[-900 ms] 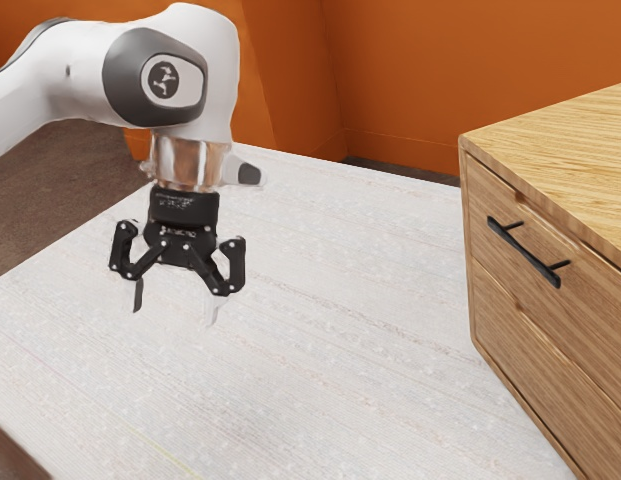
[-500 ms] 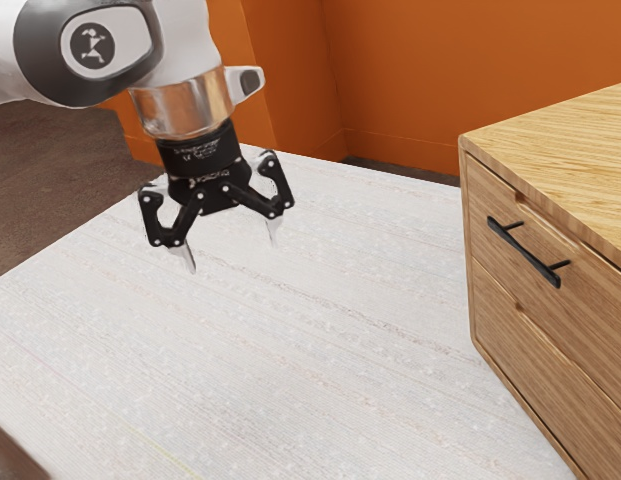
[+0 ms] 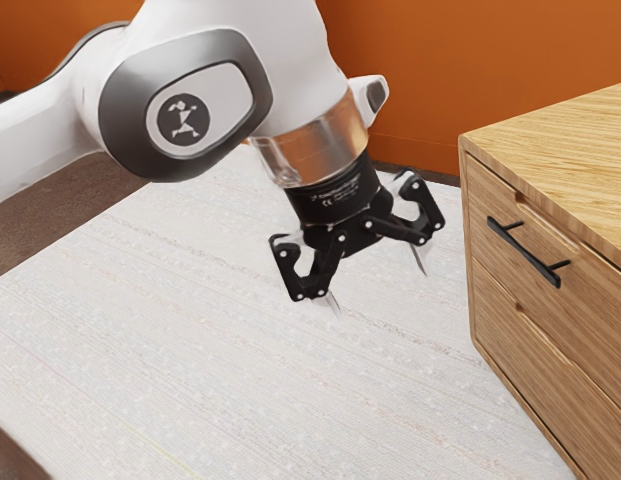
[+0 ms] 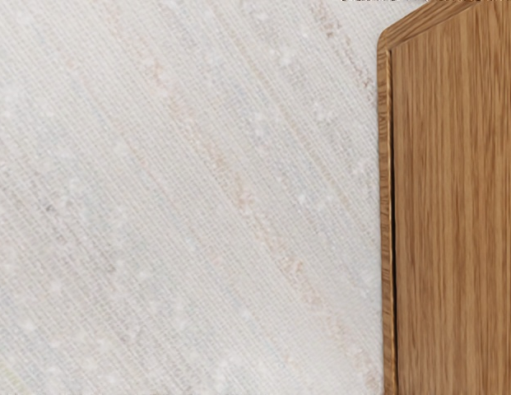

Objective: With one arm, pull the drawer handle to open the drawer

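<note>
Above the white table [image 3: 170, 380], near the middle of the exterior view, our gripper [image 3: 376, 283] hangs tilted, its fingers spread wide, released and grasping nothing. The black drawer handle [image 3: 527, 251] sits at about 3 o'clock from it, well apart, on the upper drawer [image 3: 590, 305] of the wooden cabinet [image 3: 560, 140]. The drawer front looks flush. In the wrist view we see the wooden cabinet [image 4: 452, 214] beside the table [image 4: 173, 206]

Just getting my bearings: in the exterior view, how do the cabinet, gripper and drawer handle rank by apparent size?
1. cabinet, though cut off by the frame.
2. gripper, open; it may sit nearer the camera, which could flatter it.
3. drawer handle, a thin black bar.
</note>
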`<state>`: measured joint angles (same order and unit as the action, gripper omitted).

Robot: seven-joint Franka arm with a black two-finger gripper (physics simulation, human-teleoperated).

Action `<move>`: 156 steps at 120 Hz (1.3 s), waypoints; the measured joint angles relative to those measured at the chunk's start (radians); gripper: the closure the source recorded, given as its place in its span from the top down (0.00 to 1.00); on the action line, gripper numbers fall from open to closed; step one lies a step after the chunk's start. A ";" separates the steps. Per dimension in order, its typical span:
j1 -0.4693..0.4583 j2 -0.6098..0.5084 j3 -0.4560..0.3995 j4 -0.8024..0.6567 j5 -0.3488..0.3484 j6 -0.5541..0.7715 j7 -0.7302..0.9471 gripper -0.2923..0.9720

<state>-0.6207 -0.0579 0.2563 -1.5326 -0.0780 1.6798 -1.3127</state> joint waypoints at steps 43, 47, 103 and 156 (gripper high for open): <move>0.001 0.044 0.000 0.013 -0.005 0.193 -0.096 0.77; 0.005 0.047 -0.002 0.013 -0.005 0.205 -0.102 0.77; 0.010 0.068 -0.014 -0.011 -0.001 0.308 -0.146 0.77; -0.072 0.111 -0.014 0.001 -0.004 0.371 -0.161 0.77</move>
<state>-0.6926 0.0530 0.2423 -1.5316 -0.0825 2.0506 -1.4738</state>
